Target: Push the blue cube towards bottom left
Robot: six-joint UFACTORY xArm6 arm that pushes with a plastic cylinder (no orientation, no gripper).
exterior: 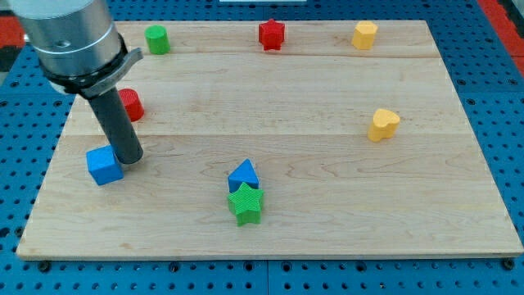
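Observation:
The blue cube (pixel 104 165) lies on the wooden board (pixel 327 188) near its left edge, below the middle. My tip (pixel 128 158) stands right at the cube's upper right side, touching or nearly touching it. The dark rod rises from there to the grey arm body at the view's top left. A red cylinder (pixel 132 104) sits just above, partly hidden behind the rod.
A blue triangular block (pixel 243 174) and a green star (pixel 246 203) touch near the board's bottom middle. A green cylinder (pixel 157 39), a red star-like block (pixel 271 34) and a yellow block (pixel 364 34) line the top edge. A yellow heart (pixel 382 124) lies at the right.

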